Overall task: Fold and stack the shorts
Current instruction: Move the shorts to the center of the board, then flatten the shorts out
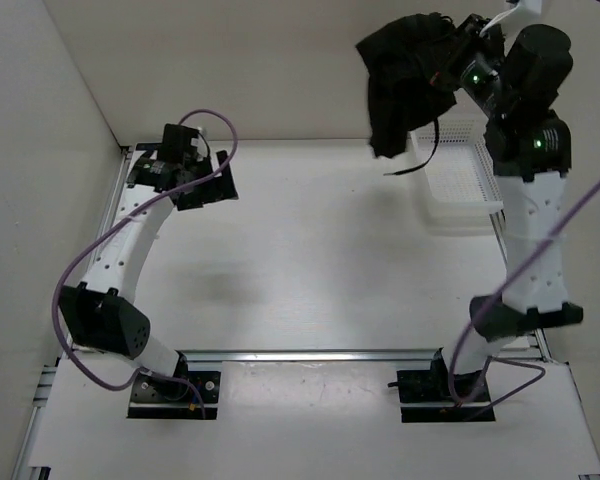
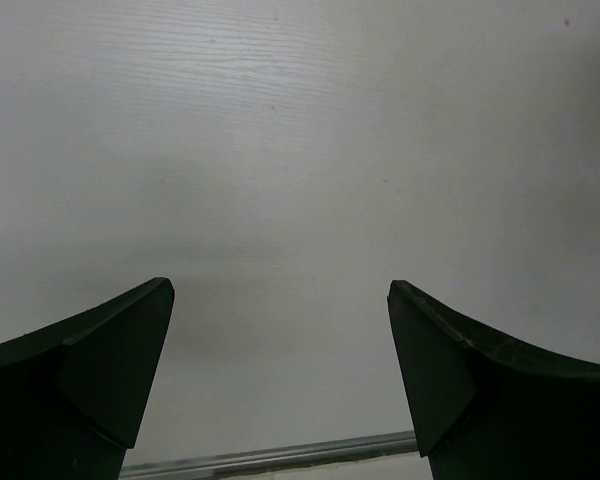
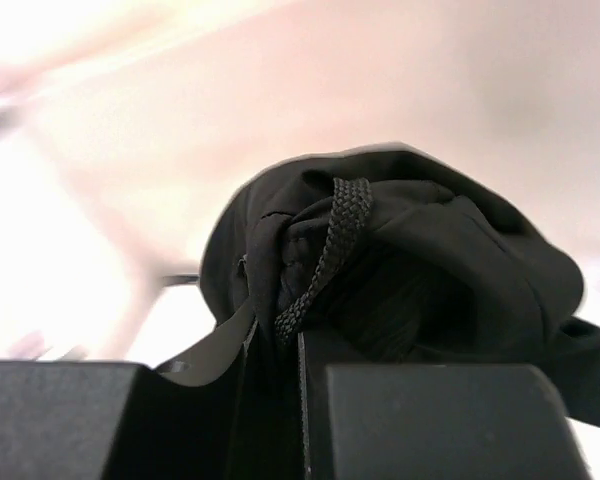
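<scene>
The left gripper [image 2: 280,300] has its jaws spread wide with only bare table [image 2: 300,120] between them, probably idle until cloth comes within reach. The right gripper [image 3: 275,345] is clamped on a bunched fold of the shorts [image 3: 430,270], with the drawstring [image 3: 335,240] running into the gap between its jaws. The rest hangs from those jaws, high over the white basket [image 1: 460,185], likely so the cloth clears it before being spread.

- One pair of black shorts [image 1: 408,80]
- One white basket [image 1: 465,185]
- One table [image 1: 310,260]
- Two robot arms: left arm [image 1: 120,250], right arm [image 1: 535,230]
- Two grippers: left gripper [image 2: 280,295], right gripper [image 3: 276,345]
</scene>
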